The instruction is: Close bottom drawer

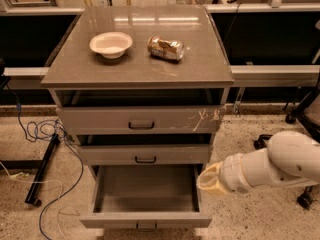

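Note:
The bottom drawer (146,219) of the grey cabinet is pulled wide open, and its grey box looks empty. Its shallow front with a small dark handle (146,226) sits at the lower edge of the view. My gripper (206,180) is at the end of the white arm coming in from the right. It hovers just above the drawer's right side wall, near the back right corner. The plain middle drawer front (145,155) and the top front with white scratches (140,120) are above it, each pulled out a little.
A white bowl (111,44) and a crushed can (166,48) lie on the cabinet top (135,71). Cables (40,134) and a black stand leg (42,170) lie on the floor at left. A chair base with castors (302,199) stands at right.

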